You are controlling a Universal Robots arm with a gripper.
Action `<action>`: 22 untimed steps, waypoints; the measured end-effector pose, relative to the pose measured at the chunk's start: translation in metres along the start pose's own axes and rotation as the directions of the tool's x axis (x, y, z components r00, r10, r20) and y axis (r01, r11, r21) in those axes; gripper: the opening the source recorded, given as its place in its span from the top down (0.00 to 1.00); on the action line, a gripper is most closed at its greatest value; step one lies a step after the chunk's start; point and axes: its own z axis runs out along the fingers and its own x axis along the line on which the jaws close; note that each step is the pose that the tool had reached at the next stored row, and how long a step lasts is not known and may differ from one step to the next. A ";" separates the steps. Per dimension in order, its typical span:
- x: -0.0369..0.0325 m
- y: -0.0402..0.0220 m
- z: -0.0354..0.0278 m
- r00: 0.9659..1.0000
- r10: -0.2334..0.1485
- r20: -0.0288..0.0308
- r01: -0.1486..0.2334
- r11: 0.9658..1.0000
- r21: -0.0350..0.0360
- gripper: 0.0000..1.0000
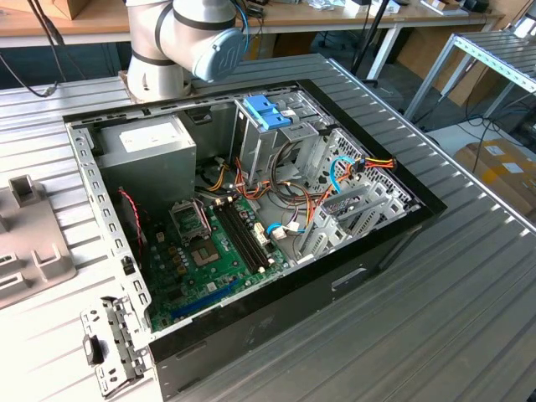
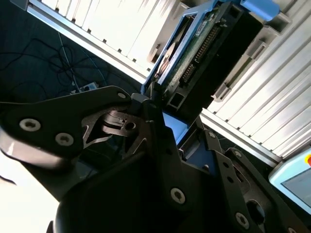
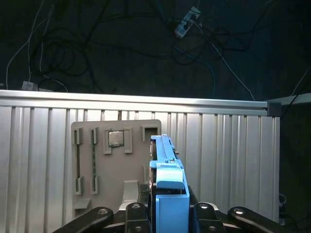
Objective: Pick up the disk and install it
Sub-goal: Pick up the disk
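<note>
Claw (image 3: 170, 213) clamping the disk (image 3: 170, 179) edge-on beside grey tray (image 3: 112, 160), second wrist view showing its connector edge (image 2: 199, 53), exterior view showing open computer case (image 1: 377, 251).

disk (image 3: 167, 167) | dark body, light-blue carrier | on edge | gripped between fingers (image 2: 153, 119)

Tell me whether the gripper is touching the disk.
Touching. In the first wrist view the fingers of the gripper press against both sides of the disk, with no gap showing.
</note>
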 end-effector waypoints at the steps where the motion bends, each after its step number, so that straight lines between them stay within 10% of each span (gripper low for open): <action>1: 0.0017 -0.0022 -0.0003 1.000 0.000 0.000 0.000 1.000 0.000 0.63; 22: 0.0307 -0.0066 -0.0037 1.000 0.000 -0.001 0.000 1.000 0.000 0.63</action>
